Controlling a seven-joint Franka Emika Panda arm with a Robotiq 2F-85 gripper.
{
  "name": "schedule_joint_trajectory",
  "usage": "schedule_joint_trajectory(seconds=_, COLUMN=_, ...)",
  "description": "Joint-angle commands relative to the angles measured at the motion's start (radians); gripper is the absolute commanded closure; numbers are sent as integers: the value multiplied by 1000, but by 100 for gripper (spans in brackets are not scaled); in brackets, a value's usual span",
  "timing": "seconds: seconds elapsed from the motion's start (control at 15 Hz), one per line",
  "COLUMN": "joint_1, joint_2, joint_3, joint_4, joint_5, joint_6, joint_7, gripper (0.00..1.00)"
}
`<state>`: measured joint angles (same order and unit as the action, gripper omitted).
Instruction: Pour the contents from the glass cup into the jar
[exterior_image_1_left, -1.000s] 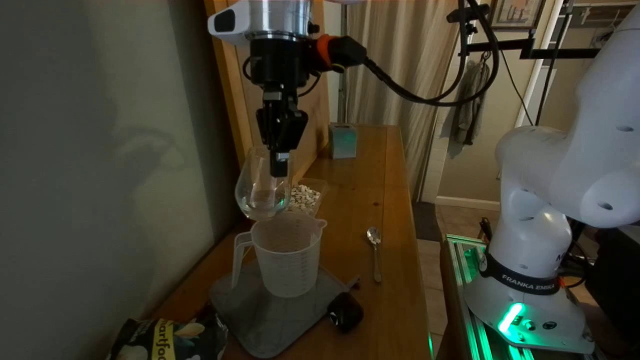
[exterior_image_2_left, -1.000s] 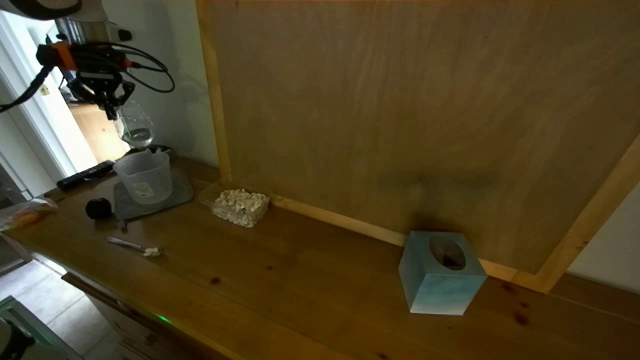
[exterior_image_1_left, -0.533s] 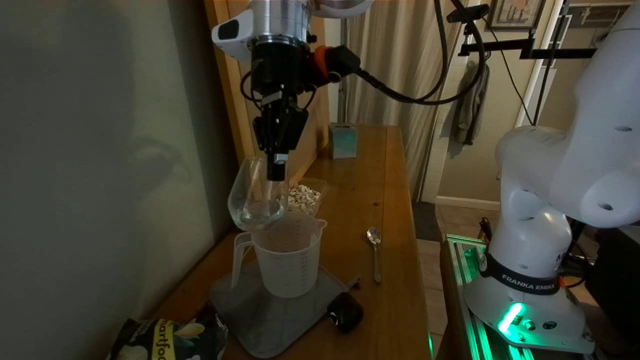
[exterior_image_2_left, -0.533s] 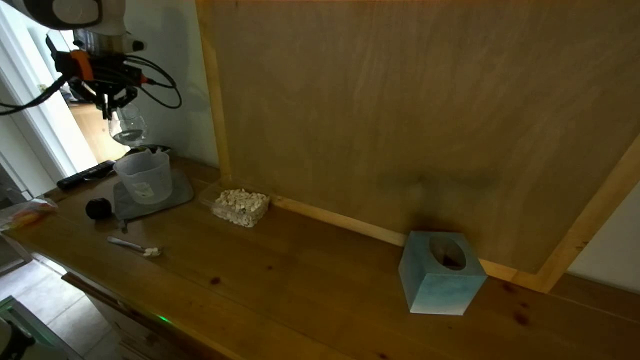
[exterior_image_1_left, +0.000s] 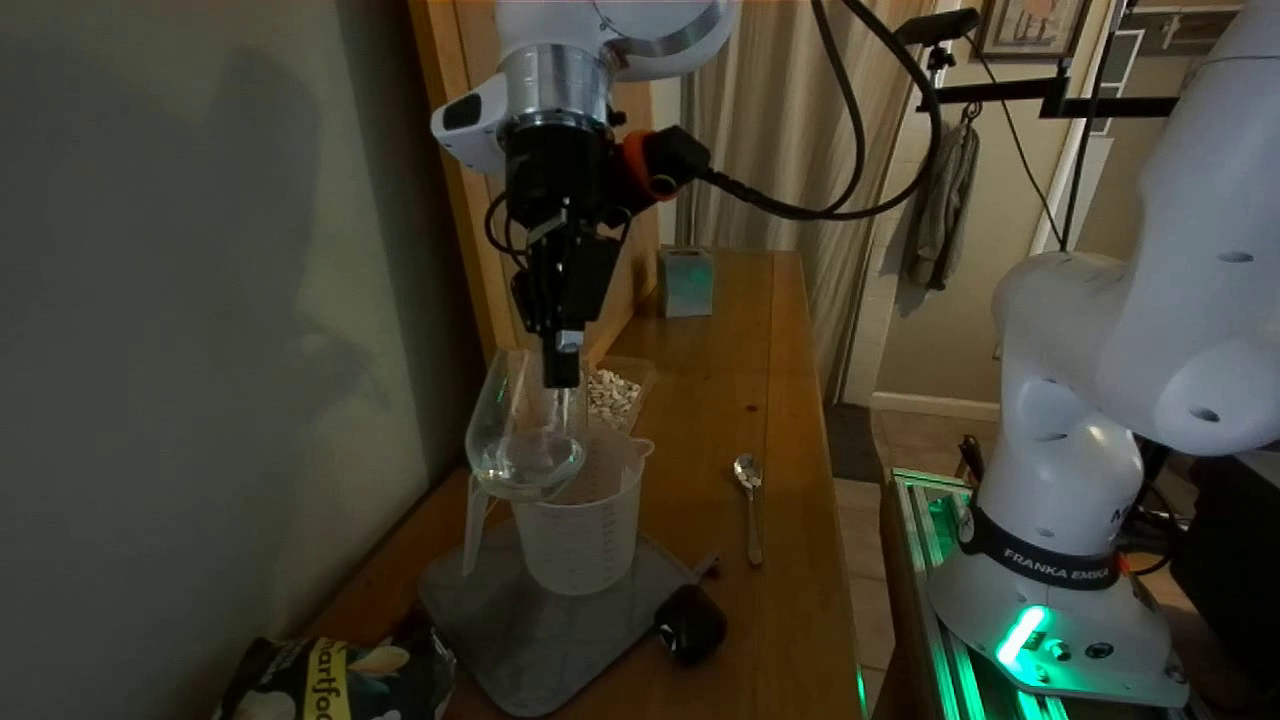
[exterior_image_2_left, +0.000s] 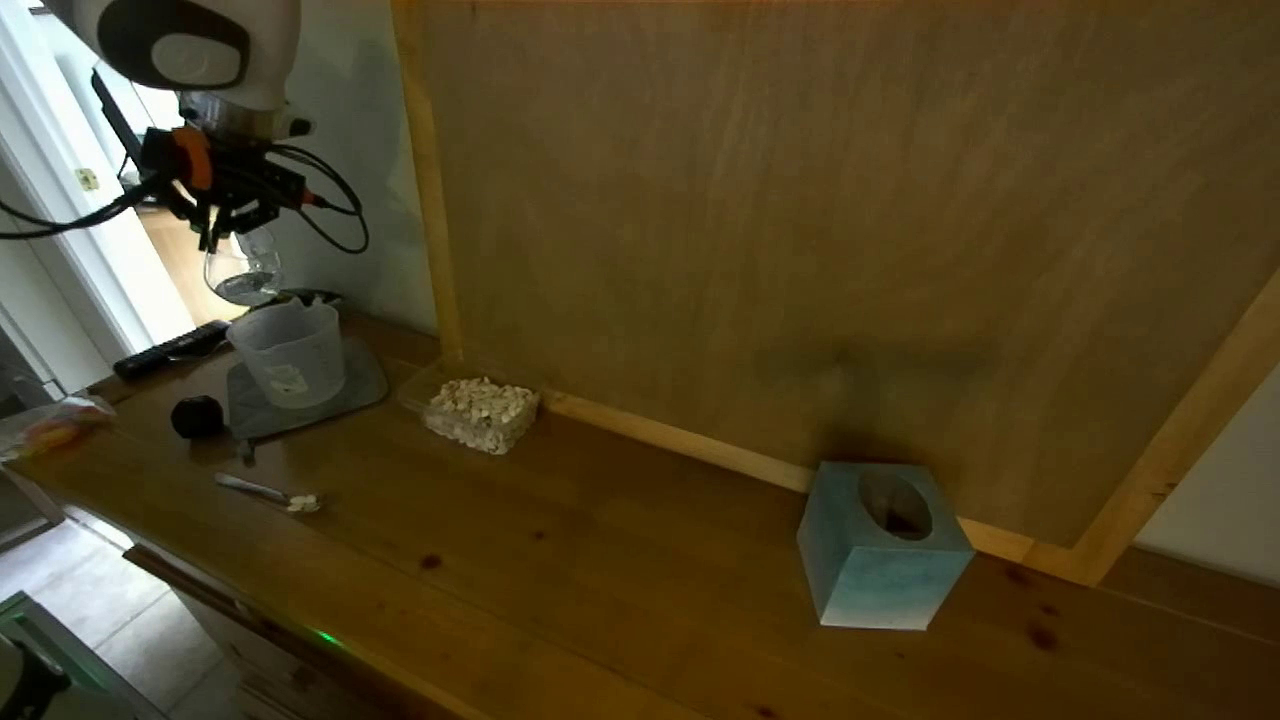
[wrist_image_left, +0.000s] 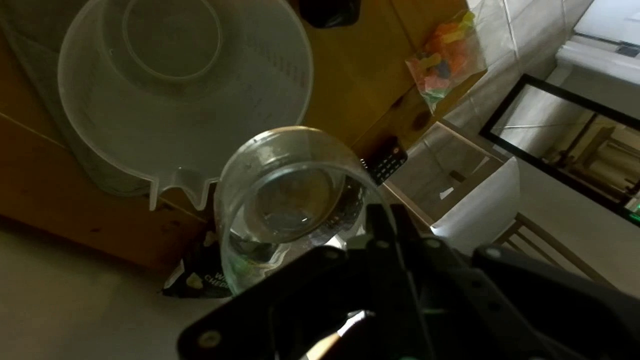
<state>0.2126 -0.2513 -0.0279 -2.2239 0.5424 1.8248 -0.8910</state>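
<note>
Close by the pitcher's (exterior_image_1_left: 578, 545) open rim hangs the glass cup (exterior_image_1_left: 517, 435).

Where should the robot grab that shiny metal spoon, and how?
Probably the middle of the thin handle on the metal spoon, coming straight down from above and pinching across its width. The spoon lies flat on the wooden counter, and its bowl holds pale bits, so leave that end alone.

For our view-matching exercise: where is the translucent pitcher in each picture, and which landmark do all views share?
In an exterior view: pitcher, lower half, left of centre.
In an exterior view: pitcher, left, mid-height.
Wrist view: pitcher, upper left, cut by top edge.
Shared landmark: the glass cup.
</note>
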Motion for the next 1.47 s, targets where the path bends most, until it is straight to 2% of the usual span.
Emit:
schedule_joint_trajectory(seconds=0.0, joint_1=-26, joint_2=20, joint_3=-4, joint_4=15, joint_5=72, joint_6=-41, joint_7=-75, gripper=99)
schedule_joint_trajectory(seconds=0.73, joint_1=-74, joint_2=58, joint_3=-3, joint_4=16, joint_5=204, joint_6=-127, joint_7=-247, gripper=99)
schedule_joint_trajectory(seconds=0.87, joint_1=-81, joint_2=49, joint_3=21, joint_4=2, joint_5=160, joint_6=-98, joint_7=-206, gripper=96)
schedule_joint_trajectory(seconds=1.07, joint_1=-83, joint_2=53, joint_3=26, joint_4=1, joint_5=159, joint_6=-98, joint_7=-206, gripper=96)
schedule_joint_trajectory(seconds=1.13, joint_1=-83, joint_2=52, joint_3=27, joint_4=1, joint_5=159, joint_6=-98, joint_7=-206, gripper=99)
schedule_joint_trajectory(seconds=1.4, joint_1=-87, joint_2=57, joint_3=10, joint_4=5, joint_5=192, joint_6=-133, joint_7=-299, gripper=99)
